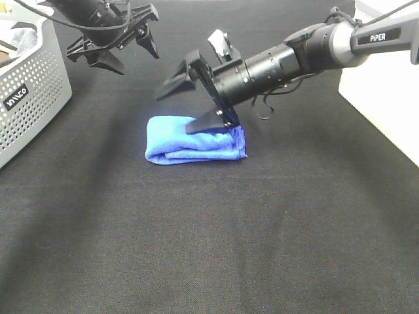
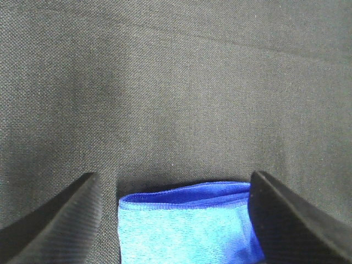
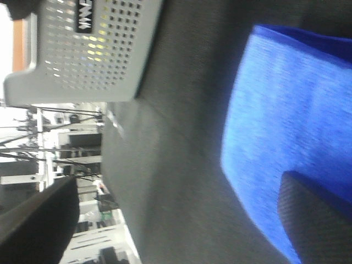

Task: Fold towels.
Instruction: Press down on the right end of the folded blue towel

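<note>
A blue towel [image 1: 196,139] lies folded into a thick rectangle on the black cloth, near the middle. My right gripper [image 1: 175,111] is open and reaches across from the right. Its lower fingertip [image 1: 196,124] hangs above the towel and the upper finger stands above the cloth behind it. The right wrist view shows the towel [image 3: 286,137] with one finger [image 3: 313,214] above it. My left gripper [image 1: 137,62] is open and empty, raised at the back left, apart from the towel. Its wrist view shows the towel's far edge [image 2: 181,231] between the open fingers [image 2: 49,225].
A grey perforated basket [image 1: 26,85] with cloth inside stands at the left edge; it also shows in the right wrist view [image 3: 93,49]. A white block [image 1: 380,91] stands at the right edge. Black cloth [image 1: 209,248] covers the table.
</note>
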You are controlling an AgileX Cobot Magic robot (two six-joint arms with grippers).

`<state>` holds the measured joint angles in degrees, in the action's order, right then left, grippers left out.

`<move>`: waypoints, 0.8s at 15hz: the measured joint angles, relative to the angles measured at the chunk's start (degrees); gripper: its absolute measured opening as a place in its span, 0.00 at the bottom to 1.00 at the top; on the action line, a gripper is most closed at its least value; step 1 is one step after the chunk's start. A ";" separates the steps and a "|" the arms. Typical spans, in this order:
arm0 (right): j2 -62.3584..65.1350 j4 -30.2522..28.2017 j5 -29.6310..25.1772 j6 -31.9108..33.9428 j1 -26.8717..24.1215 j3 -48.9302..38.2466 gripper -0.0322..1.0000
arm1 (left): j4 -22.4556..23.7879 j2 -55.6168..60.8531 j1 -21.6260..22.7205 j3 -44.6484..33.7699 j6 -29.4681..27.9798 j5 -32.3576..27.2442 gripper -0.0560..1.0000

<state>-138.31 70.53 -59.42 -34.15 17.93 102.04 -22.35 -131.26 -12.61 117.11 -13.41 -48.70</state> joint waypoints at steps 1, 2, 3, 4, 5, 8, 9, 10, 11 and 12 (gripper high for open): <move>-0.17 -2.98 0.23 0.23 -1.15 0.06 0.92 | 0.00 0.00 0.00 0.00 0.00 -0.06 0.72; -0.17 -5.27 0.86 0.57 -2.29 0.06 0.92 | 0.00 0.00 0.00 0.00 0.00 -0.06 0.72; -0.17 -6.88 1.32 0.74 -3.38 0.06 0.92 | 0.00 0.00 0.00 0.00 0.00 -0.23 0.72; -0.17 -8.65 1.60 0.80 -4.58 0.06 0.92 | 0.00 0.00 0.00 0.00 0.00 -0.52 0.72; -0.17 -8.65 1.60 0.80 -4.58 0.06 0.92 | 0.00 0.00 0.00 0.00 0.00 -0.52 0.72; 0.00 -13.41 3.27 0.86 -6.47 0.06 0.92 | 0.11 0.00 0.00 0.00 0.06 -1.83 0.72; 0.80 -15.07 3.32 1.15 -6.65 0.06 0.92 | 0.17 0.06 0.00 0.00 0.97 -2.58 0.72; 2.29 -17.76 3.44 2.18 -6.65 0.06 0.92 | 0.57 0.17 0.00 0.00 2.52 -3.78 0.72; 4.30 -21.31 3.67 3.72 -6.65 0.06 0.92 | 1.26 0.57 0.00 0.00 4.07 -5.10 0.72; 6.93 -24.81 3.55 6.25 -6.70 0.06 0.92 | 2.12 1.32 0.00 0.00 5.33 -7.33 0.72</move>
<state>-131.38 45.72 -55.86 -27.90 11.23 102.10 -20.23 -129.95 -12.61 117.11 -8.08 -56.04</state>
